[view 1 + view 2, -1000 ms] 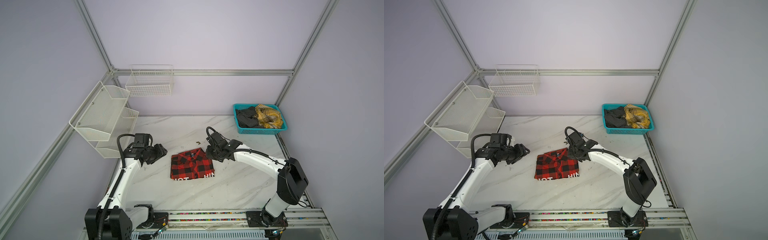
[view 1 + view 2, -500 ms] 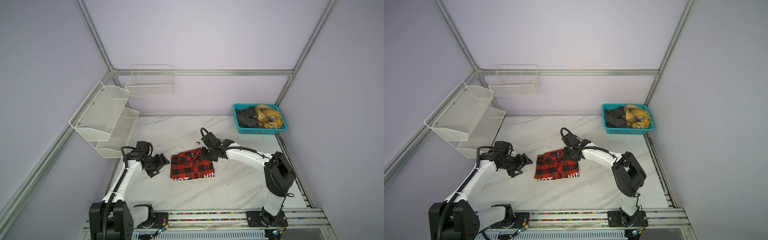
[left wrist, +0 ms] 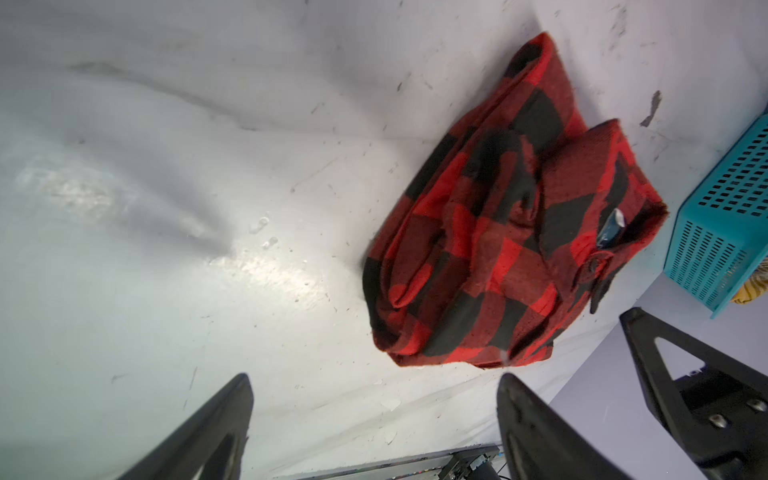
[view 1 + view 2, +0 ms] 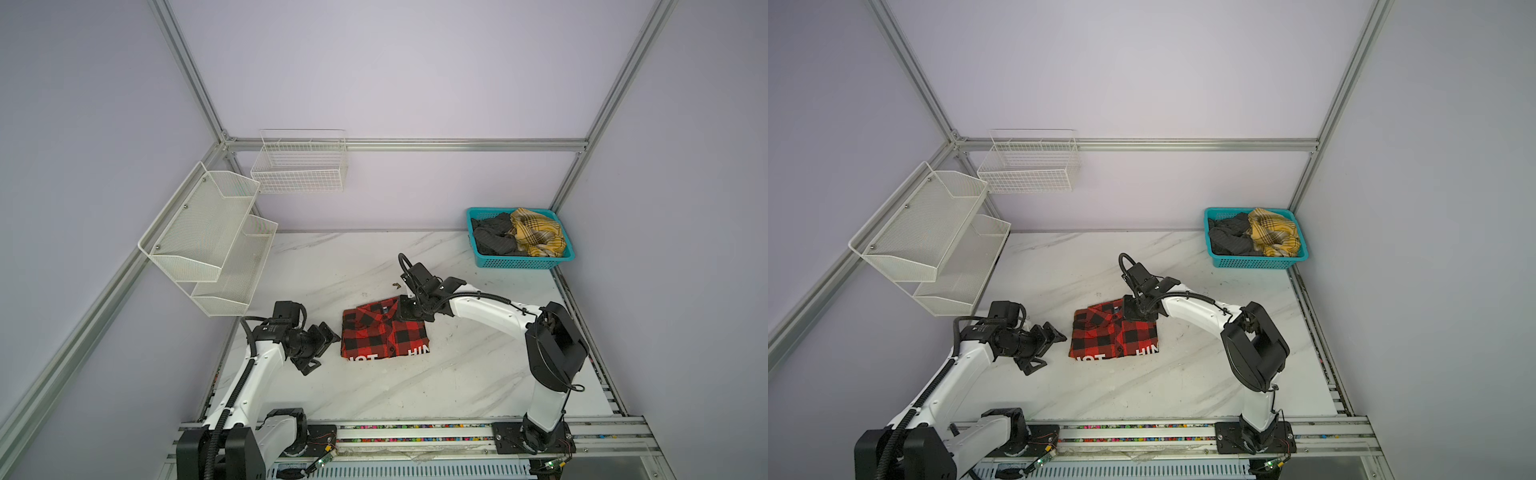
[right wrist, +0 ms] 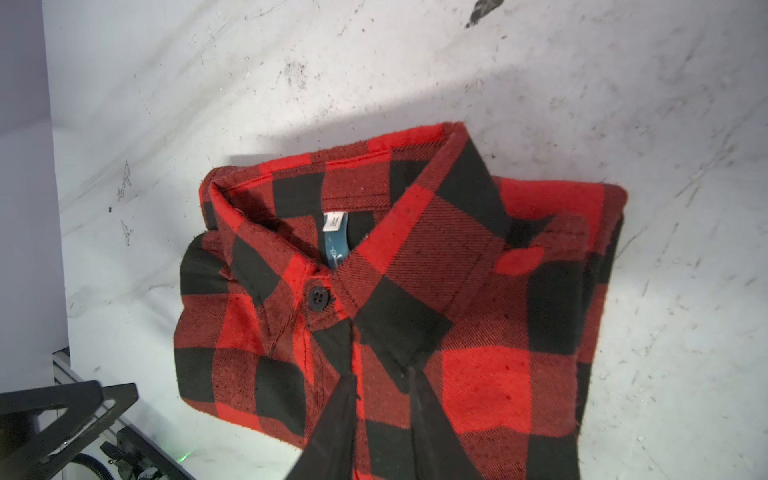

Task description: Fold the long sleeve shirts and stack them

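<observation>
- The flannel shirt [image 4: 384, 332] lies folded mid-tabletop [image 4: 415, 386], with its collar toward the back edge and its lettered fold toward the front edge.
- The left gripper [image 4: 326, 351] sits just beside the shirt's left side without touching it, jaws wide apart and facing the cloth.
- The right gripper [image 5: 380, 374] is nearer, over the placket just below the collar. Its jaws are almost together, and I cannot tell whether they pinch cloth.
</observation>
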Controlling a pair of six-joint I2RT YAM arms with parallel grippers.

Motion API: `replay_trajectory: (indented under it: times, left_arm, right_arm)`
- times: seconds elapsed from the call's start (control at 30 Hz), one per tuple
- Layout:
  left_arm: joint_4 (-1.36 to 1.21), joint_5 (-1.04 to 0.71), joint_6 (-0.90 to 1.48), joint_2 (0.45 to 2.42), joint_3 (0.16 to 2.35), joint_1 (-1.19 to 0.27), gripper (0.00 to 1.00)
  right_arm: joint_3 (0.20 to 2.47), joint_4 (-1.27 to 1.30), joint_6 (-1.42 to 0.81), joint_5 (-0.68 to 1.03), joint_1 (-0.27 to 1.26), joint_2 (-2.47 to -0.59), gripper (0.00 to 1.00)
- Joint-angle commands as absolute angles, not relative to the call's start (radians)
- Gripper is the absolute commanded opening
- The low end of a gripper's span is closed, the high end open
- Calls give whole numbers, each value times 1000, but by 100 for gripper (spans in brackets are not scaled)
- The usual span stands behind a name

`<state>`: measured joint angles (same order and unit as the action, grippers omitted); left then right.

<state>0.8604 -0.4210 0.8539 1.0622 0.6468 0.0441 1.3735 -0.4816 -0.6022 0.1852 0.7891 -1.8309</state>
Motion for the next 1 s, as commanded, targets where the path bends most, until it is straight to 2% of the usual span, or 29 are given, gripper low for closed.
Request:
replay_trajectory:
  times: [0.0, 0.3, 0.7, 0.83, 0.97]
  left_arm:
    - [785, -458, 902, 1077, 579, 48, 90]
    - [497, -612, 968, 1167, 451, 47, 85]
    - [453, -638, 939, 1233, 454, 48, 82]
    - [496, -612, 963, 1168, 461, 53, 80]
    - [594, -555, 977, 1068, 495, 67, 86]
  right_arm:
    - [1352, -479, -590, 190, 788, -1804, 27]
    - [1337, -487, -622, 188, 788, -1791, 27]
    - [1304, -473, -670, 157, 788, -1775, 27]
    - [1292, -469, -684, 154, 788, -1770, 27]
    - [1295, -471, -688, 149, 788, -1770, 27]
